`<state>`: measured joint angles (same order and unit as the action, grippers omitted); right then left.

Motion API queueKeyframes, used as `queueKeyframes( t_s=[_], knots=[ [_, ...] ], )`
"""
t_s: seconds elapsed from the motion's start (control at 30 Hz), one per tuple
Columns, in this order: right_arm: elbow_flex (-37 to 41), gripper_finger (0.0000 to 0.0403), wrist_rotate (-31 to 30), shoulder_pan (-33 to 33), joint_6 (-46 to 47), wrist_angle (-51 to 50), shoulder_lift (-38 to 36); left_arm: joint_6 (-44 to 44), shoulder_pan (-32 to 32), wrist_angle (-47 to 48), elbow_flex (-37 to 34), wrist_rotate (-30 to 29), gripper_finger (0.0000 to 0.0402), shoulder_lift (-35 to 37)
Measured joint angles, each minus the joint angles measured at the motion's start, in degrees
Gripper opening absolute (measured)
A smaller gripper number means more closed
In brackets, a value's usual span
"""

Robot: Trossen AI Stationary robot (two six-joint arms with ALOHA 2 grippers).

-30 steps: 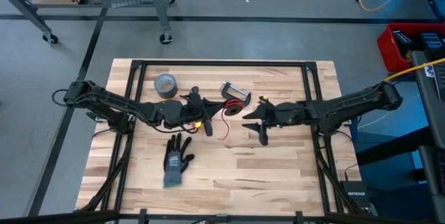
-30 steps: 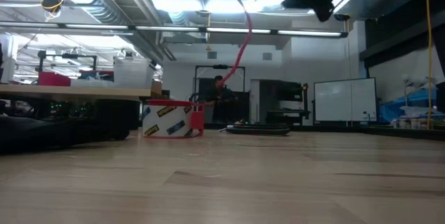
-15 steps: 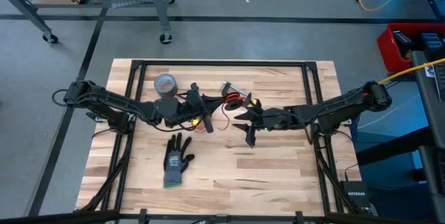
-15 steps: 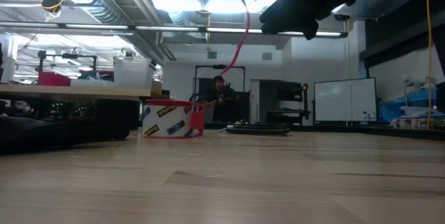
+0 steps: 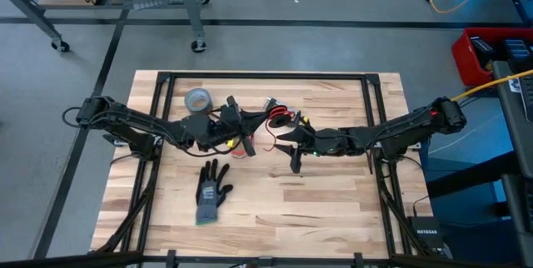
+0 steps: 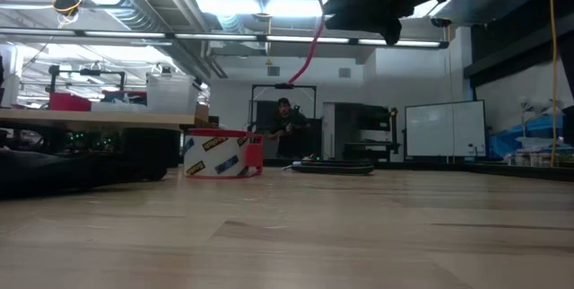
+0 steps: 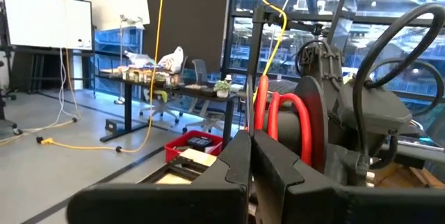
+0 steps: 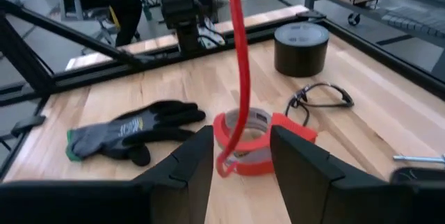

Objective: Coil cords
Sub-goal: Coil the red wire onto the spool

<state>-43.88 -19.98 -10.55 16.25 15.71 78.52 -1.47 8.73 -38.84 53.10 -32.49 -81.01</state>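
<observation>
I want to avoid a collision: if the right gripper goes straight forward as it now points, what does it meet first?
Probably the red cord, hanging between the open fingers of the right gripper. Beyond it lies the red-edged tape ring on the table, though depth is hard to judge.

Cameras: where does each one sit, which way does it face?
High: overhead, straight down; both arms, left gripper, right gripper, glove.
Low: table height, level across table; arms enter from above.
Left wrist: past its shut fingers, into the room.
Right wrist: past its open fingers, onto the table.
Shared: red cord, also in low view.
</observation>
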Motion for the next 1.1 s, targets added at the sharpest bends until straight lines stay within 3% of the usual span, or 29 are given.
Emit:
queueKeyframes(
  t_s=[0.37,0.5,0.7,0.87,1.1],
  knots=[
    [0.0,0.014,0.0,0.0,0.1,4.5,3.2,0.1,0.0,-0.8,0.0,0.0,0.0,0.0],
    [0.0,0.0103,-0.1,0.1,0.0,3.8,3.2,0.1,0.0,-0.8,0.0,0.0,0.0,0.0],
    [0.0,0.0014,-0.1,0.1,-0.7,2.3,3.2,0.0,0.0,-0.8,0.0,0.1,0.0,0.0],
    [0.0,0.0026,-1.4,0.1,-1.4,-0.4,3.0,0.0,0.1,-0.3,0.0,0.1,0.0,0.0],
    [0.0,0.0012,-5.2,0.1,-1.6,-8.2,0.0,0.0,1.0,2.4,0.0,0.0,0.0,0.0]
  ],
)
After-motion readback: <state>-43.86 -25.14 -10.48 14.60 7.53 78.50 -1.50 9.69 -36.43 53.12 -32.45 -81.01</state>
